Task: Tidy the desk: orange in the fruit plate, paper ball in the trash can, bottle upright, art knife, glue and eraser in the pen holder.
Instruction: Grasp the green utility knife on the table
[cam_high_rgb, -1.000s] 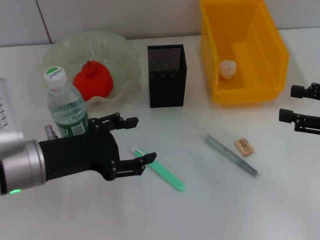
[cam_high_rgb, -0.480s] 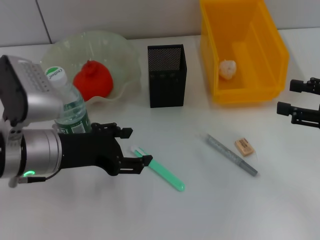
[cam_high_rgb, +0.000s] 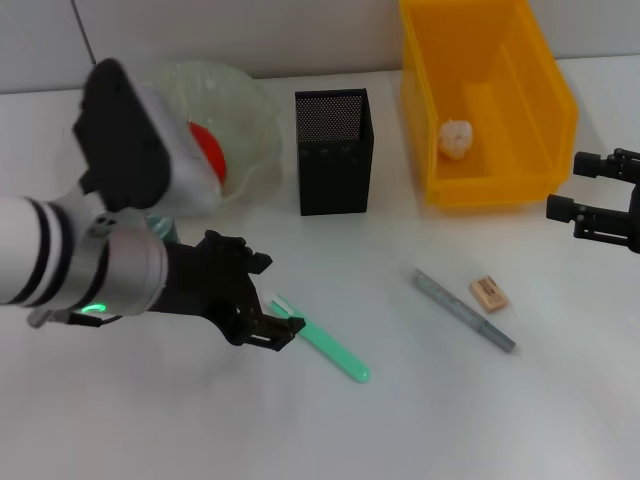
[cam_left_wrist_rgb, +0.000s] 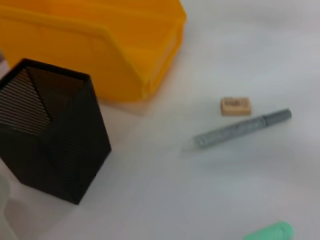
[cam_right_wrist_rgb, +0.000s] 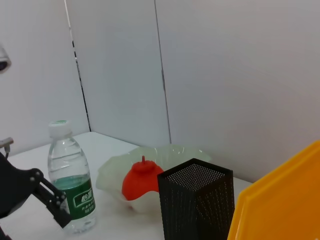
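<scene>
With its fingers spread, the left gripper (cam_high_rgb: 262, 300) hovers at lower left over the green glue (cam_high_rgb: 322, 340), probably to grasp it for the pen holder (cam_high_rgb: 334, 152), while the right gripper (cam_high_rgb: 600, 192), also spread, waits at the right edge.

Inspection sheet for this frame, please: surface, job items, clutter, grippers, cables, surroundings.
Surface: white desk, no spills seen.
Orange: in the fruit plate.
Paper ball: inside the trash can.
Bottle: upright beside the fruit plate.
Eraser: loose on the desk, by the grey pen-like tool.
Green stick: flat on the desk.
Pen holder: upright; nothing seen inside.
Clutter: nothing seen.
Left gripper: fingers open, over the green stick's white end.
Right gripper: fingers open, at the right edge near the trash can.
Cables: a short black one at the left gripper's wrist.
Surroundings: pale panelled wall.
</scene>
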